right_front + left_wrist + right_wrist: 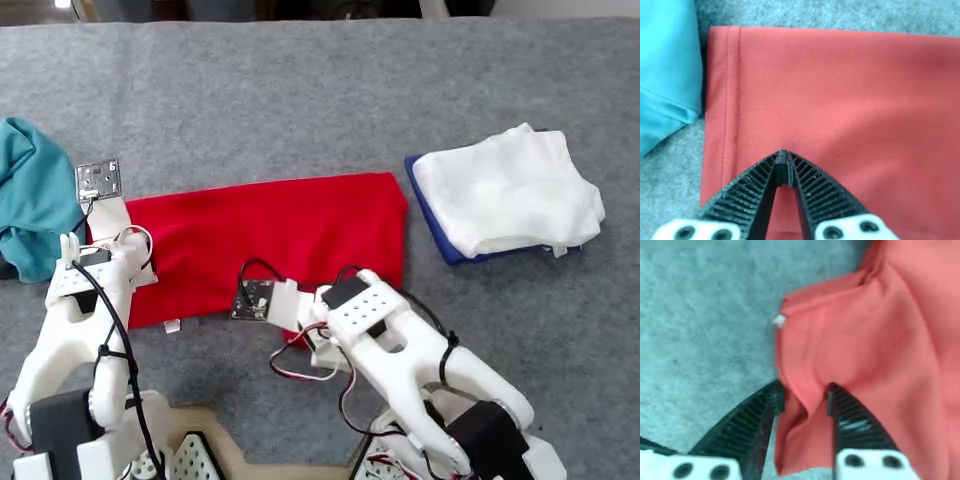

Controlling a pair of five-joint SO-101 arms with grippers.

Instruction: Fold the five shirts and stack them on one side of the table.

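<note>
Two hands meet the red shirt (pixel 290 230), spread on the table (pixel 330 90) toward its near edge. The left hand (pixel 782 170) is clenched over the hem end, and the right hand (pixel 802 395) is closing on a bunched fold. The cloth looks soft, limp and light, so it is best pinched at corners.

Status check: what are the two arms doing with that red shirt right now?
Left tool shut, above red shirt near its hem. Right tool closing on bunched cloth at its near edge. Teal shirt beside the hem end.
</note>
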